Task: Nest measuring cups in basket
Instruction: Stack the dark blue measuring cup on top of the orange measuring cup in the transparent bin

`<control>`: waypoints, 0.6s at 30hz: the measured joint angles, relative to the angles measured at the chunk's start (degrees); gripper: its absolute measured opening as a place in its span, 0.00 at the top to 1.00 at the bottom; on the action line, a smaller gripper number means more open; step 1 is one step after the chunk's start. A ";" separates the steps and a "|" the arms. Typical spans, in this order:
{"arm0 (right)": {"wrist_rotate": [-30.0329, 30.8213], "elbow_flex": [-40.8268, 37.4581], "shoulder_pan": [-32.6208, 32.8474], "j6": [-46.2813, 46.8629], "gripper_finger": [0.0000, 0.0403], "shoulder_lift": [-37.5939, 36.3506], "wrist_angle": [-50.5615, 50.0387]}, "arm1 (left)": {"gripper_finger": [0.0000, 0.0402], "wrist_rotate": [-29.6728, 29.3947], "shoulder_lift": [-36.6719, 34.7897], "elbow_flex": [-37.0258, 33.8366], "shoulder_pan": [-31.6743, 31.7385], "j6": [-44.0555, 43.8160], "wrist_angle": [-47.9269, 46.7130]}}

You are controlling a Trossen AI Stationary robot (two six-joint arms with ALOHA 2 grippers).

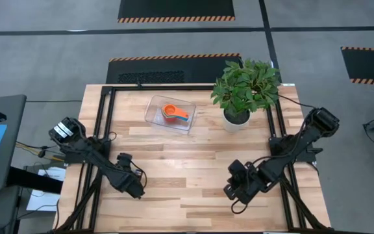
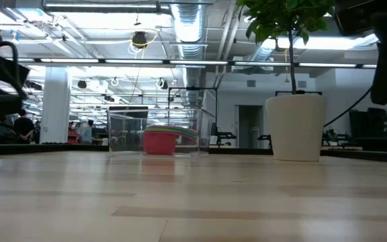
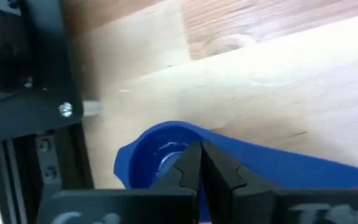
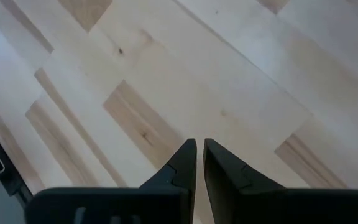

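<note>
While cups point(image 1: 174, 114) sit nested in basket point(image 1: 154, 117) | L claw point(image 3: 199, 163) pinched together, over blue cup point(image 3: 166, 149) | R claw point(image 4: 198, 155) slightly open

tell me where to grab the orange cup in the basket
Take the orange cup by its flat handle, coming straight down from above. It sits on top of the nested stack, and the basket walls block a sideways approach. The handle juts past the bowl towards the plant, so it is likely the easiest part to pinch.
</note>
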 joint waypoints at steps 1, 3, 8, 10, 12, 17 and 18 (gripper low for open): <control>-0.01 0.00 0.24 0.01 0.86 0.00 -0.03 | 1.00 0.08 0.04 0.40 0.23 0.01 -0.16; -0.11 0.00 0.53 0.01 0.86 0.00 -0.21 | 1.00 0.38 0.04 1.59 0.36 -0.14 -2.07; -0.17 0.00 0.55 0.03 0.86 0.00 -0.21 | 1.00 0.83 0.04 4.90 -0.29 0.12 -7.09; -0.17 0.00 0.54 0.01 0.86 0.00 -0.22 | 1.00 2.31 0.04 5.07 -0.32 1.34 -7.23; -0.17 0.00 0.53 0.01 0.86 0.00 -0.22 | 1.00 3.39 0.04 4.71 -0.34 2.35 -7.11; -0.37 0.00 0.50 0.03 0.86 0.00 -0.25 | 1.00 4.20 0.04 2.21 -0.34 2.01 -6.07; -0.51 0.00 0.50 0.03 0.86 0.00 -0.26 | 1.00 4.84 0.04 1.56 -0.34 2.06 -5.11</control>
